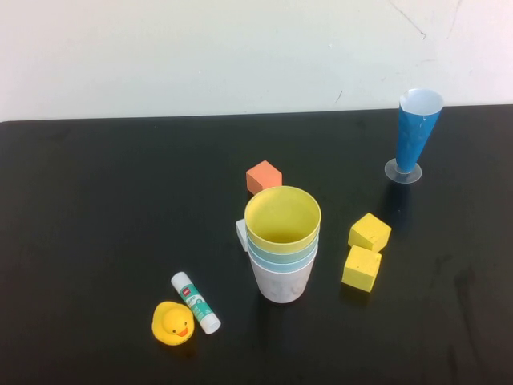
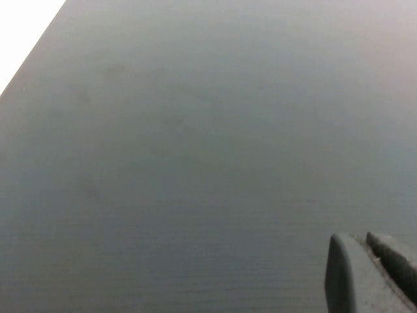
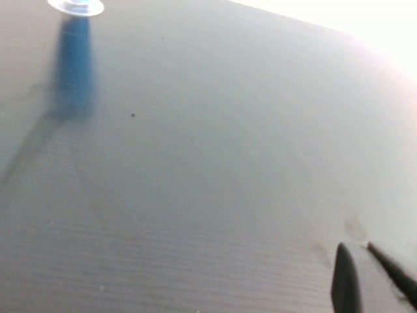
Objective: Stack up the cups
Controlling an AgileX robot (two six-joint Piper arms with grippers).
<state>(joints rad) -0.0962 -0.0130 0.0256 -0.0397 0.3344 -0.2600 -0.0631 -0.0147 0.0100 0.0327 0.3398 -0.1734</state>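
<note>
The cups stand nested in one upright stack at the table's middle in the high view. The yellow cup point(image 1: 282, 215) is innermost on top, the rims of the pale green cup point(image 1: 276, 245) and the light blue cup point(image 1: 279, 260) show below it, and the pale pink cup point(image 1: 282, 285) is at the bottom. Neither arm shows in the high view. My left gripper point(image 2: 357, 238) is shut over bare black table, holding nothing. My right gripper point(image 3: 355, 248) is also shut and empty over bare table, well away from the stack.
An orange cube point(image 1: 264, 176) lies behind the stack and two yellow cubes point(image 1: 369, 232) point(image 1: 361, 268) to its right. A tall blue cone point(image 1: 417, 132) stands at the back right. A glue stick point(image 1: 195, 302) and a yellow duck point(image 1: 173, 323) lie front left.
</note>
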